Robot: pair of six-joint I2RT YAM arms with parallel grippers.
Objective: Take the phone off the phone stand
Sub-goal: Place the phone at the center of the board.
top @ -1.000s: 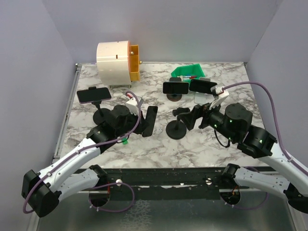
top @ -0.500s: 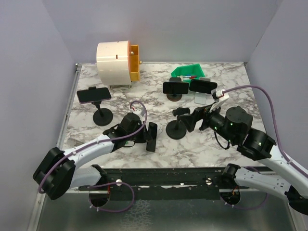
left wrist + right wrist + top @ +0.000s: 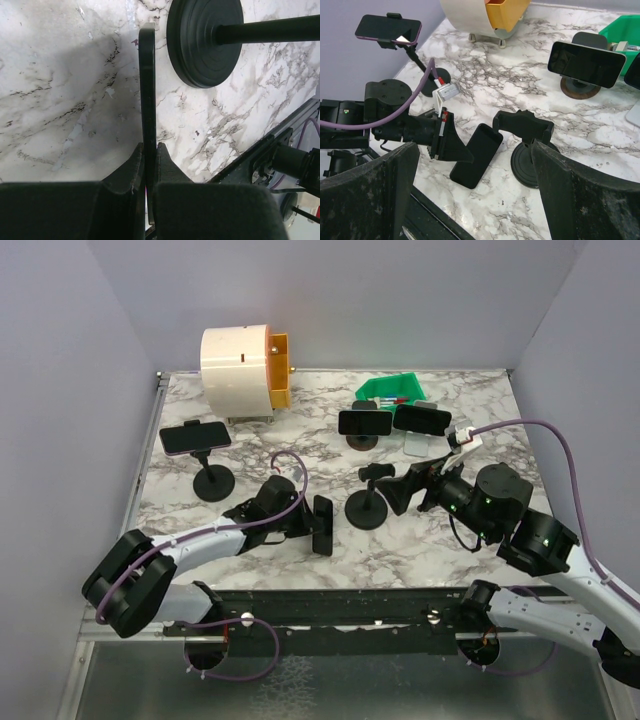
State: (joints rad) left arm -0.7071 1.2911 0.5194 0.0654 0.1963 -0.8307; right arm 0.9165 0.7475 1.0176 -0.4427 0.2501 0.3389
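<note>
Phone (image 3: 147,80) stands edge-on, clamped in left gripper (image 3: 149,152), beside phone stand (image 3: 205,42).

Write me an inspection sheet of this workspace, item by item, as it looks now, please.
Surface: marble table, white with grey veins.
Job's things: black phone off its stand, held edge-on low over the surface; empty stand upright mid-table.
Clutter: three other phones, green bin, white and orange drum.
Pincers: left pincer shut on the black phone; right pincer open, beside the empty stand's clamp.
Cables: a purple cable on each arm, snagged on nothing visible.
Surroundings: plain walls; nothing else seen.
</note>
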